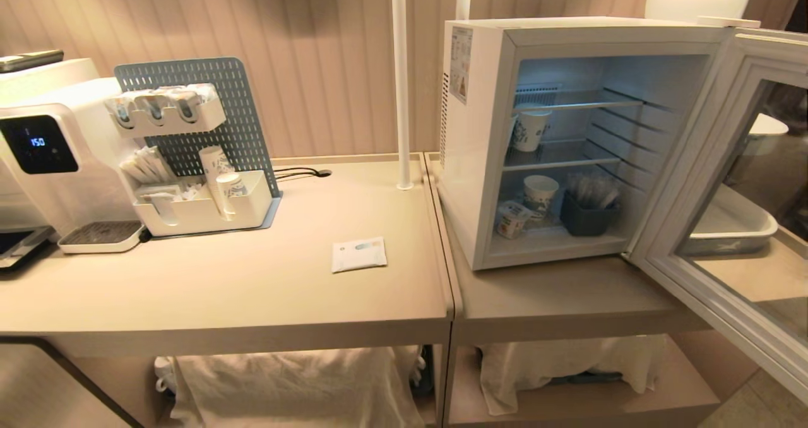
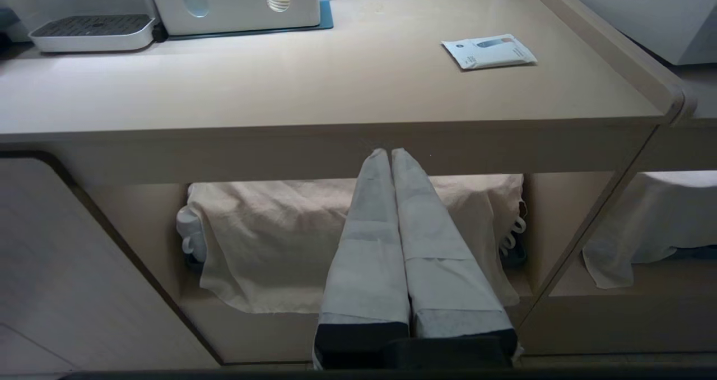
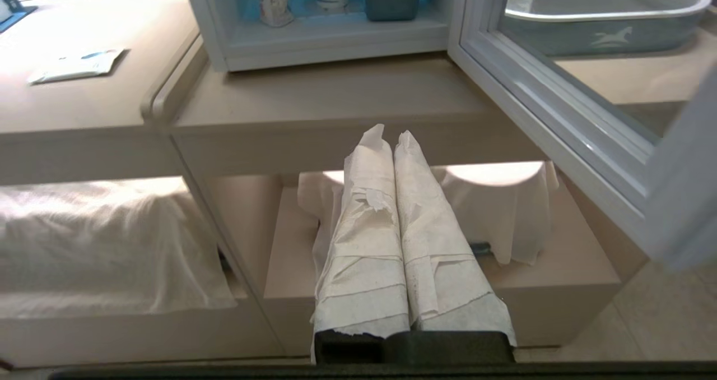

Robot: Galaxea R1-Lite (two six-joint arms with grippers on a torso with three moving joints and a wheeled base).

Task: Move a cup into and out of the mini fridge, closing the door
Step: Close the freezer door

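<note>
The left gripper has its paper-wrapped fingers pressed together on nothing, low before the beige counter's front edge. The right gripper is likewise closed and empty below the boxy white mini fridge. Inside, on the fridge floor at the left, lies the small white tapered yogurt-style cup — tilted. The glass-windowed door stands wide open.
</note>
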